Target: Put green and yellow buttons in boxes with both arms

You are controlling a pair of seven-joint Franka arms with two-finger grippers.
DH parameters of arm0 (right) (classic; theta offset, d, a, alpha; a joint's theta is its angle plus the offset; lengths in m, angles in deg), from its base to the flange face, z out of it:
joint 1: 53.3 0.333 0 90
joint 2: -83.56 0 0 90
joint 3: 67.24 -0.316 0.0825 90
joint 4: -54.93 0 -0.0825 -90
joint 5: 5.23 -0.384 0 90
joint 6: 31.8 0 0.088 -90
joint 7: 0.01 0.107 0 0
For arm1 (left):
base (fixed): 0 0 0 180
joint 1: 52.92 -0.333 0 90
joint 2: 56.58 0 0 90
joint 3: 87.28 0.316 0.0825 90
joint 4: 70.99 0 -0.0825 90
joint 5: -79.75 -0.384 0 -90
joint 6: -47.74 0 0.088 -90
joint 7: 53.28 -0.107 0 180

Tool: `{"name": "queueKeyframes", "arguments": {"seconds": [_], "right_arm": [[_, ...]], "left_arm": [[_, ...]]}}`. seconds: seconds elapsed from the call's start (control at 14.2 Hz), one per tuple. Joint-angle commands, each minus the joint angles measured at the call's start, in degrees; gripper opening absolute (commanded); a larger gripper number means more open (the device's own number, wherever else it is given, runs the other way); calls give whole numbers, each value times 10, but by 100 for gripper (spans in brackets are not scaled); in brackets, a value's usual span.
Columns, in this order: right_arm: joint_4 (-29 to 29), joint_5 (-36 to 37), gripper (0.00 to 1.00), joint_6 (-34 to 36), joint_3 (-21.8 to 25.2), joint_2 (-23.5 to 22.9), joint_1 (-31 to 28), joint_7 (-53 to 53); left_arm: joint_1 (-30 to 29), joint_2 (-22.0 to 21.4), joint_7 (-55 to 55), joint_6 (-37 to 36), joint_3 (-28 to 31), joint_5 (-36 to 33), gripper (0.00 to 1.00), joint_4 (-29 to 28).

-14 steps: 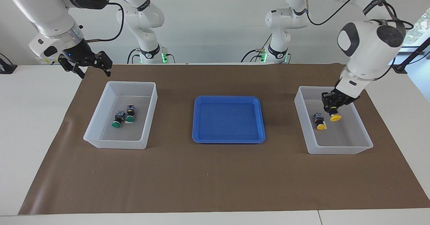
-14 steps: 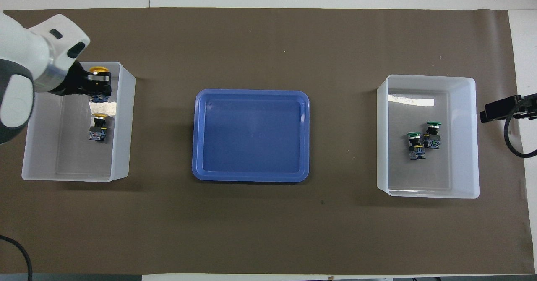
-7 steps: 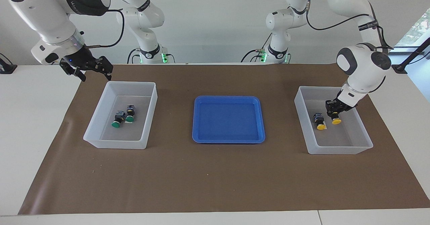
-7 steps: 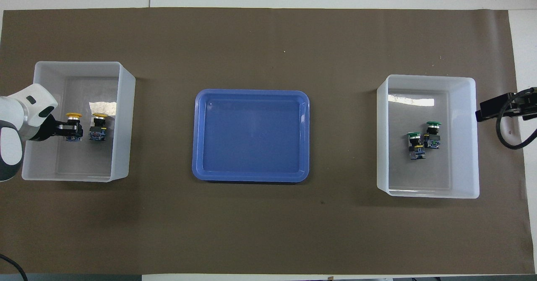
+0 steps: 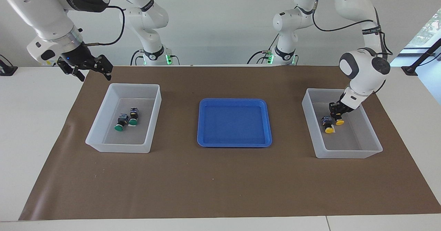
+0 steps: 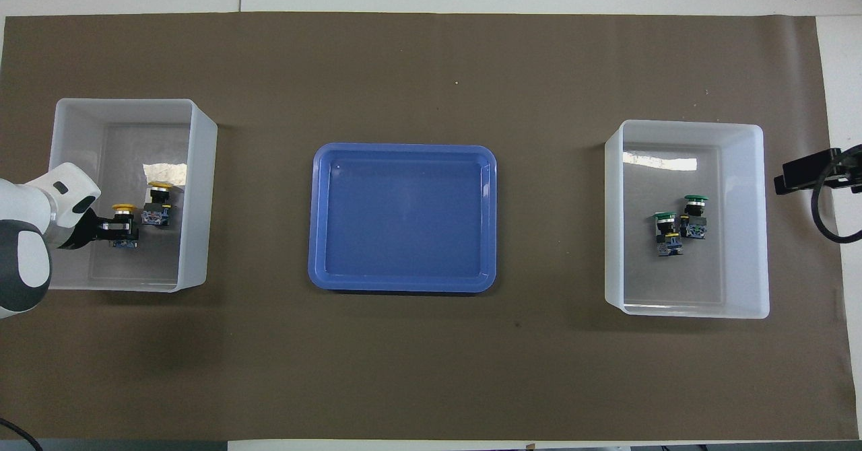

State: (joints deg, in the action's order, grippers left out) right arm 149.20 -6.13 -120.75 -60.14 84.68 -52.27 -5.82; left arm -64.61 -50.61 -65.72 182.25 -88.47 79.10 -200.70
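My left gripper down inside box at left arm's end — clamped on yellow button, cap pointing away from robots, just beside second yellow button. Next: release. Green buttons in other box. Right gripper waits, fingers apart, over mat edge.
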Motion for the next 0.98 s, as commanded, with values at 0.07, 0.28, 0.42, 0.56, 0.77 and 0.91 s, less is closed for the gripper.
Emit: {"name": "queueKeyframes", "arguments": {"seconds": [0.07,0.28,0.42,0.56,0.77,0.91], "right_arm": [[3,10,100,0,-2,10,0,3],[2,10,100,-4,-3,10,-1,4],[1,9,100,0,-2,11,-1,4],[6,9,100,-3,-2,14,-1,4],[4,8,100,-3,-3,13,0,7],[6,8,100,1,-3,14,0,5]], "left_arm": [[-17,-20,-13,-19,-5,7,100,8],[-6,-19,-11,-195,-6,3,100,153],[3,-18,-9,-298,-8,3,100,262],[23,-26,6,-360,-11,3,100,329],[40,-68,59,-396,-15,2,100,346],[65,-94,61,-438,-10,3,100,343]]}}
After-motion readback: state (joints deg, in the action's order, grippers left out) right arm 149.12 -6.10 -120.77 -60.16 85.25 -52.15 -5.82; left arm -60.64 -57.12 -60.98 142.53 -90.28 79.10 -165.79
